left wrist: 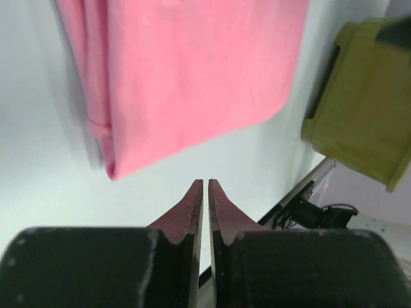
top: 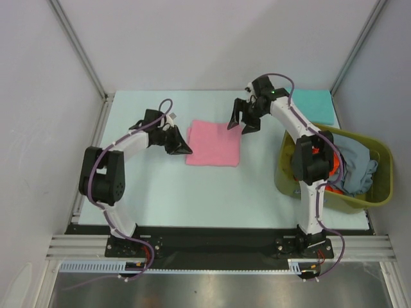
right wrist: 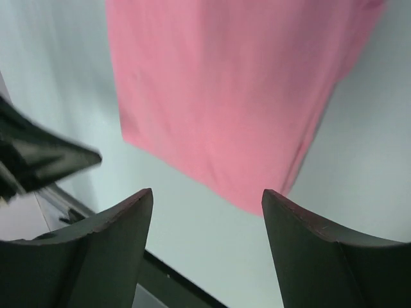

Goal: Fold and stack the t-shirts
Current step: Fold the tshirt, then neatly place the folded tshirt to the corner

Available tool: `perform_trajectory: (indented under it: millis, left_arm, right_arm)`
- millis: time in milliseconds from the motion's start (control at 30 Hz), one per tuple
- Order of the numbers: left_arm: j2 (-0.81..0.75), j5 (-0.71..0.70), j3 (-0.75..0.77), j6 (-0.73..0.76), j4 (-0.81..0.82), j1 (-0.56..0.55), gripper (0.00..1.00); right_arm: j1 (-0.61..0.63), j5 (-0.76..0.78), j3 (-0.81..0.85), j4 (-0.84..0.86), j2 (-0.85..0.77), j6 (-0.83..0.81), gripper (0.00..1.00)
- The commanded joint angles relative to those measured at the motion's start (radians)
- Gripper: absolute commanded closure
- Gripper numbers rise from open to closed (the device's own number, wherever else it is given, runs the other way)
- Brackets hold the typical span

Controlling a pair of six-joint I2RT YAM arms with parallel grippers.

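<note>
A folded pink t-shirt [top: 214, 143] lies flat on the table, also seen in the left wrist view [left wrist: 192, 70] and the right wrist view [right wrist: 231, 90]. My left gripper [top: 186, 149] sits just off its left edge. Its jaws [left wrist: 205, 183] are shut to a thin slit with nothing between them. My right gripper [top: 239, 123] hovers over the shirt's far right corner, open and empty [right wrist: 207, 192]. A folded teal t-shirt [top: 313, 106] lies at the back right. A grey-blue t-shirt [top: 356, 163] and an orange-red one [top: 332, 168] sit crumpled in the basket.
The olive-green plastic basket [top: 380, 189] stands at the right edge of the table, beside the right arm, and shows in the left wrist view [left wrist: 359, 109]. White walls and metal posts enclose the table on the left, back and right.
</note>
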Motion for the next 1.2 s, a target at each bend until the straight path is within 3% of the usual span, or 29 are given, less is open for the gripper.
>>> perform_trajectory:
  millis: [0,100,200,267,333,633,1167]
  left_arm:
    - [-0.084,0.046,-0.068,0.015,0.023,-0.005,0.88]
    - [-0.106,0.063,-0.092,0.018,0.024,-0.005,0.88]
    - [-0.132,0.069,-0.1,0.031,0.016,-0.005,0.88]
    - [-0.15,0.069,-0.105,0.037,0.014,-0.005,0.88]
    - [-0.163,0.073,-0.108,0.041,0.01,-0.003,0.88]
    - [-0.157,0.106,-0.131,0.034,0.031,0.011,0.87]
    - [-0.149,0.121,-0.135,0.037,0.033,0.027,0.87]
  right_arm:
    - [-0.061,0.062,0.108,0.063,0.081,0.063,0.24]
    - [-0.078,0.092,0.292,-0.012,0.206,0.037,0.23]
    - [-0.089,0.101,0.365,-0.039,0.28,-0.005,0.2]
    - [-0.093,0.075,0.353,0.006,0.288,-0.026,0.13]
    - [-0.104,0.014,0.344,0.036,0.309,-0.037,0.11]
    - [-0.104,-0.055,0.276,0.078,0.339,-0.028,0.19]
    - [-0.066,-0.028,0.273,0.092,0.408,-0.049,0.26]
